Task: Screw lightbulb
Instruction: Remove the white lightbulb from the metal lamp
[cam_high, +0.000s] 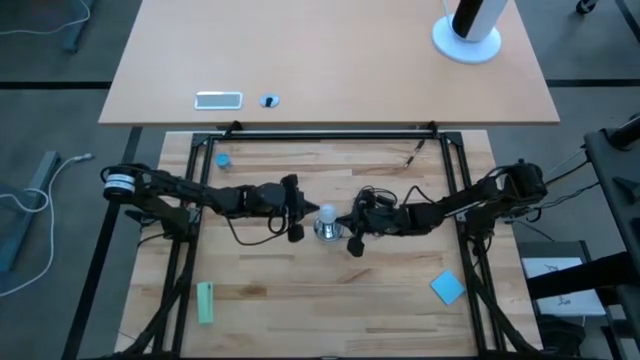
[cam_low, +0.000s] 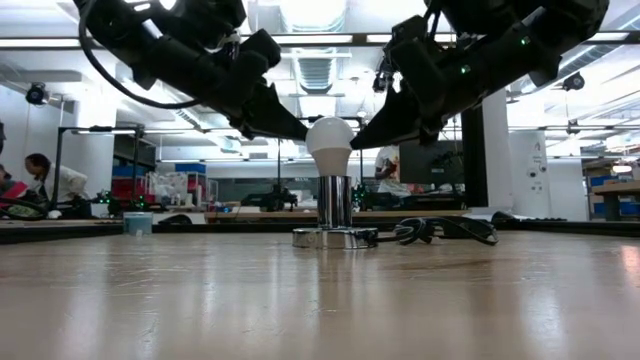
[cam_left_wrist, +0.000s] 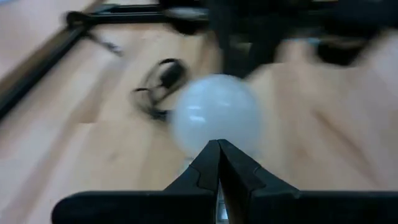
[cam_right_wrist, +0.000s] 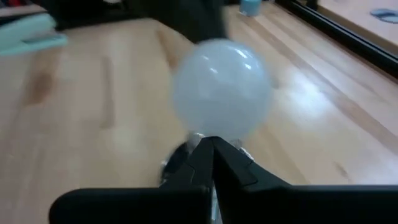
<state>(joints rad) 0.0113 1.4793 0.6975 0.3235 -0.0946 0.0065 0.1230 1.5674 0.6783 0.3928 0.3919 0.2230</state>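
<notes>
The lightbulb (cam_low: 329, 138) stands upright in its silver socket (cam_low: 334, 208) mid-worktop. Both the left gripper (cam_left_wrist: 218, 147) and right gripper (cam_right_wrist: 208, 144) are clenched empty beside it (a nudge could topple it).

We see the scene evenly and brightly lit from above. In the low view, the ceiling light strips (cam_low: 300, 40) glow almost white, so both arms read as dark silhouettes against them, and the near counter (cam_low: 320, 300) is soft and out of focus. From overhead the light is flat, with only faint shadows under the arms. Both wrist views are smeared with blur: the lightbulb (cam_left_wrist: 214, 118) looks hazy at its edges, carries small bright glints on its glass, and the wood behind it streaks. A pale sheen lies on the boards beside it.
</notes>
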